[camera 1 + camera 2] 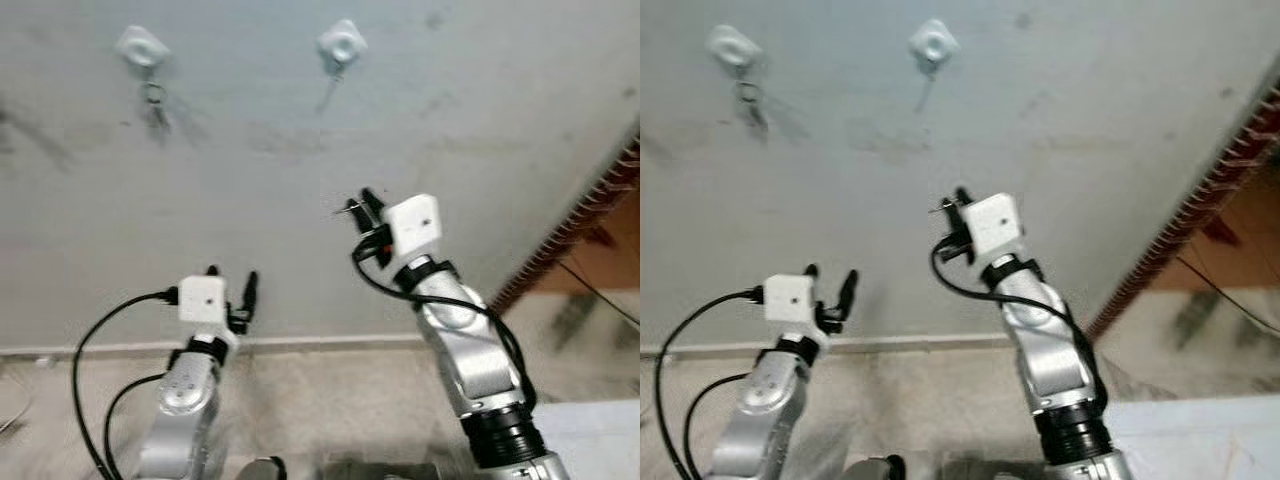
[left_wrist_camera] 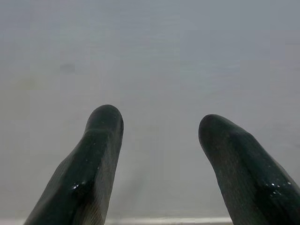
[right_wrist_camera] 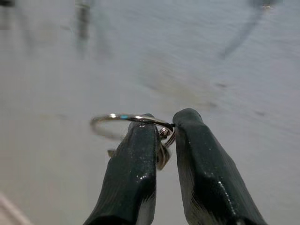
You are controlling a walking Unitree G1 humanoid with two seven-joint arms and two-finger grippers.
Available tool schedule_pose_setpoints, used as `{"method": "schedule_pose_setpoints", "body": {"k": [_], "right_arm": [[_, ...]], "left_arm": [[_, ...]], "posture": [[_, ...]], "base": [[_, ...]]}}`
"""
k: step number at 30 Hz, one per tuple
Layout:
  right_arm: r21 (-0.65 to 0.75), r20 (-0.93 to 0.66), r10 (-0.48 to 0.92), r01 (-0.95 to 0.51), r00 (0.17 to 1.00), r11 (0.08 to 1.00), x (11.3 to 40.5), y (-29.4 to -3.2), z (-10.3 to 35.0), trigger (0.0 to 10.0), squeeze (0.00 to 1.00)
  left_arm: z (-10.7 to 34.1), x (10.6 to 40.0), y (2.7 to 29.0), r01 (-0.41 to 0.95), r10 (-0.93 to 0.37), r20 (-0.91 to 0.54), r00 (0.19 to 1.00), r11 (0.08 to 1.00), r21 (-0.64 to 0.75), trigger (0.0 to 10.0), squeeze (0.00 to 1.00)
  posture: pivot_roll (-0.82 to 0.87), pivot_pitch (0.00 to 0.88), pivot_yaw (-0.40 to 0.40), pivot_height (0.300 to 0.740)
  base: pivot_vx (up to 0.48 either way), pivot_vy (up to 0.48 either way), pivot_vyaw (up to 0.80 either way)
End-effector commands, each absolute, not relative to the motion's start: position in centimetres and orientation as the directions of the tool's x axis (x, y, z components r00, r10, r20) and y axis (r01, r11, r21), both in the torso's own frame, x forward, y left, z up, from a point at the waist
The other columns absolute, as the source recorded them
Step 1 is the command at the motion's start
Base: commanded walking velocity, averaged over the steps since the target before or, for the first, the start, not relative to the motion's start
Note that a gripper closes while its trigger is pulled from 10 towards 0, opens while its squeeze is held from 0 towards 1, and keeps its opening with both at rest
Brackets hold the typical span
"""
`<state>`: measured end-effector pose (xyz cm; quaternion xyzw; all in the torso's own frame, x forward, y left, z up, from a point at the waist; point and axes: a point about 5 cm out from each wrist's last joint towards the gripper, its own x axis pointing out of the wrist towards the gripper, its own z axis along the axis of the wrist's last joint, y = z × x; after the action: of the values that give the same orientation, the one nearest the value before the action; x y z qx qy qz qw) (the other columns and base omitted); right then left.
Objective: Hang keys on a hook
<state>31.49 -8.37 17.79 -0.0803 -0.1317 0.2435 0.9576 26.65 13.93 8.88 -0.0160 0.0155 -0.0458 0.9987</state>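
Note:
Two white hooks are fixed high on the grey wall. The left hook carries a set of keys; the right hook is bare and casts a thin shadow. My right gripper is raised in front of the wall, below and a little right of the bare hook, shut on a metal key ring that sticks out sideways from its fingertips. My left gripper is held low near the wall, open, with nothing between its fingers.
A white skirting strip runs along the foot of the wall above a pale tiled floor. A dark wooden frame edge slants down the right side. Black cables loop beside my left arm.

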Motion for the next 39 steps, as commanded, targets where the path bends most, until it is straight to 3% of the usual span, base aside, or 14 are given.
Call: {"method": "schedule_pose_setpoints", "body": {"k": [1,9,21,39], "right_arm": [[-0.22,0.22,0.476,-0.432,0.851,0.875,31.5,-8.9,18.0,10.0,0.0],[-0.218,0.194,0.47,-0.429,0.861,0.877,32.2,-9.1,18.0,10.0,0.0],[-0.099,0.13,0.384,-0.373,0.914,0.923,34.0,-10.3,18.1,10.0,0.0],[-0.08,0.115,0.35,-0.343,0.929,0.936,34.1,-10.7,17.8,10.0,0.0]], "left_arm": [[8.7,26.5,13.5,0.105,-0.106,-0.035,0.994,0.994,-0.028,10.0,0.0],[8.6,26.6,13.4,0.106,-0.107,-0.041,0.993,0.994,-0.029,10.0,0.0],[8.4,26.6,13.1,0.14,-0.143,-0.058,0.988,0.989,-0.054,10.0,0.0],[8.5,26.6,12.8,0.171,-0.176,-0.058,0.983,0.982,-0.077,10.0,0.0]], "posture": [[0.03,0.157,-0.003,0.74],[0.03,0.157,-0.004,0.74],[0.03,0.151,-0.004,0.74],[0.03,0.149,0.002,0.74]], "base": [[0.0,0.0,0.8],[0.0,0.0,0.3],[0.0,0.0,0.0],[0.0,0.0,-0.76]]}}
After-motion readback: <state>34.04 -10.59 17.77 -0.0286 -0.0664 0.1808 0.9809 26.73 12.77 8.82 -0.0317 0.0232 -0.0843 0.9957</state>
